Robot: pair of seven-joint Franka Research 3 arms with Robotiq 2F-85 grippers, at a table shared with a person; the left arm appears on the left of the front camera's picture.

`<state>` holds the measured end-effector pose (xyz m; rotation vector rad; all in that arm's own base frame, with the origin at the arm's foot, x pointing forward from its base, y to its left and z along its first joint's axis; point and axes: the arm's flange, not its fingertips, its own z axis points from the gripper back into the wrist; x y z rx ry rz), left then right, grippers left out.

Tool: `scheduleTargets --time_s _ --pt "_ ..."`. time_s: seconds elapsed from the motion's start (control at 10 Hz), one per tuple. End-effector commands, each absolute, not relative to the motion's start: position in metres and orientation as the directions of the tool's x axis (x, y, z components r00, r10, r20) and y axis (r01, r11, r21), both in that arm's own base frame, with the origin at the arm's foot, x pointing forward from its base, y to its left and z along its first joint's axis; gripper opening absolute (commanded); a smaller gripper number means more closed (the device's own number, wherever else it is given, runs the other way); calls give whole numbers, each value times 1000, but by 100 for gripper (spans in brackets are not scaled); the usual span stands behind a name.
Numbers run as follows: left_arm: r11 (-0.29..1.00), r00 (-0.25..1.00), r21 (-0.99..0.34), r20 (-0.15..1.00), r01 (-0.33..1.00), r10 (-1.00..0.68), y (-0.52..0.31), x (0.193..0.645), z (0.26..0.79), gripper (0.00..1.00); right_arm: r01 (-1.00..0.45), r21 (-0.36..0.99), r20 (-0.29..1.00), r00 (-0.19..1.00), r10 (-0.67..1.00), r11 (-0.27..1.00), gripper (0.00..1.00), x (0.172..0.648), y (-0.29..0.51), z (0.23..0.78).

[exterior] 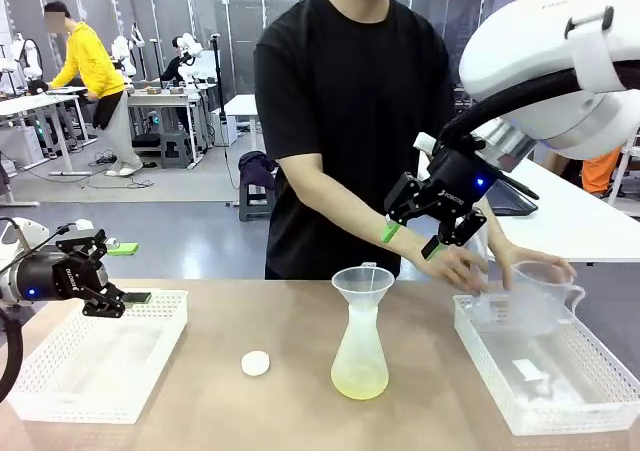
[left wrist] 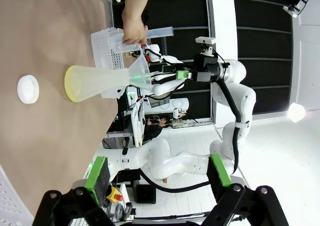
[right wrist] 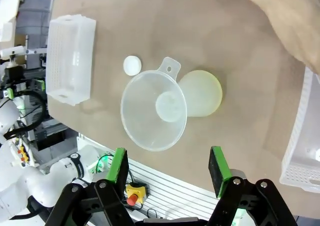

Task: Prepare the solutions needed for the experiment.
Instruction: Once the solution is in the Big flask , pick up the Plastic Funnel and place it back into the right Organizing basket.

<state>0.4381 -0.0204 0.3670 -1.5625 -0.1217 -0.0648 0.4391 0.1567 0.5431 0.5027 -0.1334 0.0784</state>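
Note:
A frosted conical flask (exterior: 360, 341) stands mid-table with a clear funnel (exterior: 363, 280) in its neck. A shallow layer of pale yellow-green solution (exterior: 360, 380) lies at its bottom, seen from above as a yellow-green disc (right wrist: 204, 99) beside the funnel (right wrist: 152, 110). My right gripper (exterior: 412, 241) hangs open and empty above and right of the funnel; its pads (right wrist: 119, 166) frame the view downward. My left gripper (exterior: 128, 273) is open and empty over the left tray (exterior: 95, 371); from it the flask (left wrist: 100, 83) lies across the table.
A small white cap (exterior: 256, 363) lies left of the flask. The person's hands hold a clear jug (exterior: 540, 291) over the right white tray (exterior: 560, 411), close under my right gripper. The person's forearm (right wrist: 295, 25) crosses the right wrist view's corner.

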Motion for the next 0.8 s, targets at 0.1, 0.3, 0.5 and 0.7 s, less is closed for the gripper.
scheduleTargets --time_s 0.1,0.3,0.5,0.7 --pt "8 991 -992 122 122 55 -22 439 369 100 -108 475 147 988 42 874 81 439 157 543" --pt "8 991 -992 122 122 55 -22 439 369 100 -108 475 147 988 42 874 81 439 157 543" --pt "8 991 -992 122 122 55 -22 439 369 100 -103 471 116 992 55 876 81 442 164 540" --pt "8 991 -992 122 122 55 -22 439 369 100 -97 455 89 994 63 885 81 447 175 529"
